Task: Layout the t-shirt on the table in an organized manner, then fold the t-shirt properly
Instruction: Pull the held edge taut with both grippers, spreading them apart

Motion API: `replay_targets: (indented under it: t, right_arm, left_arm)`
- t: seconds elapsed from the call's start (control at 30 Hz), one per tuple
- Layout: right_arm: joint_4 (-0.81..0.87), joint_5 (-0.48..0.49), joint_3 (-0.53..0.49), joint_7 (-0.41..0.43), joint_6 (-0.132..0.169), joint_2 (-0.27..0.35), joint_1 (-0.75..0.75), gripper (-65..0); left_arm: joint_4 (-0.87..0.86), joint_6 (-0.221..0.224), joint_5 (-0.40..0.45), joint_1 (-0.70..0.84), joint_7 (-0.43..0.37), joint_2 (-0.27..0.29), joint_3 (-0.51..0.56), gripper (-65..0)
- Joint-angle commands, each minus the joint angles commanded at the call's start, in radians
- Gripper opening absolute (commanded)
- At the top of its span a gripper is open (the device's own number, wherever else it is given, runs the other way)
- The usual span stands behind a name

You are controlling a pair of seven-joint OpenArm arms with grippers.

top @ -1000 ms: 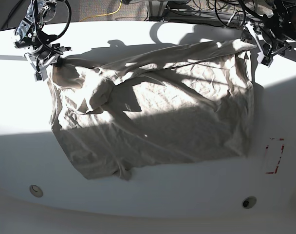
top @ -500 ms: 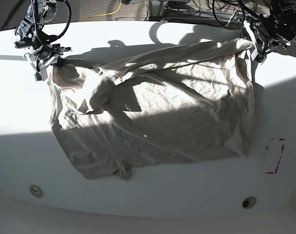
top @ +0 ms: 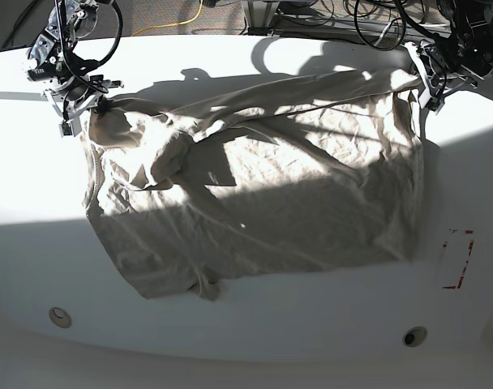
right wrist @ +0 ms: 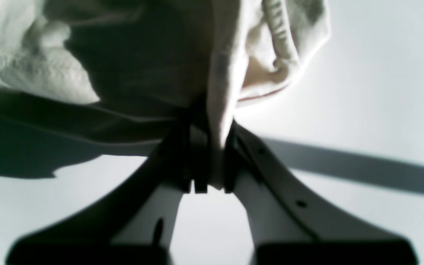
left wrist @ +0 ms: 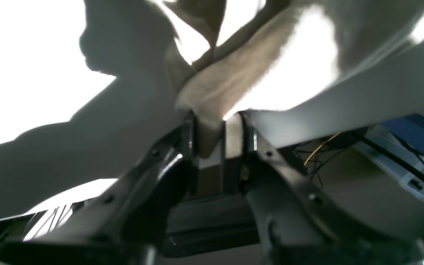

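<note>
On the table (top: 311,324) as the base view shows it, the t-shirt (top: 255,194) spreads over the centre, reaching from ten o'clock to two. My right hand (top: 96,104) is at its ten o'clock corner, my left hand (top: 417,87) at its two o'clock corner. Two holes lie beyond it, at seven (top: 60,317) and five o'clock (top: 415,336); a dashed rectangle (top: 457,259) lies at four.

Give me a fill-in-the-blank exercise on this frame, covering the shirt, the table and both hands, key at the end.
The left hand is gripping the ____.
The right hand is at the far ____ corner of the cloth in the base view.
The dashed rectangle marked on the table is coloured ____.
The table has ____ round holes in view, one near each front corner.

Missing words: t-shirt; left; red; two
</note>
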Motion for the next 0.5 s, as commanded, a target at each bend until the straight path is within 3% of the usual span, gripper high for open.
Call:
replay_targets:
  t: [0.37,0.5]
  right_arm:
    - [0.009,0.0,0.0,0.0,0.0,0.0,0.0,-61.4]
    - [0.041,0.0,0.0,-0.002,0.0,0.0,0.0,-61.4]
  left_arm:
    - [0.104,0.0,-0.005,0.025,0.005,-0.097,-0.015,-65.0]
    - [0.104,0.0,-0.051,0.025,0.005,-0.143,-0.054,-65.0]
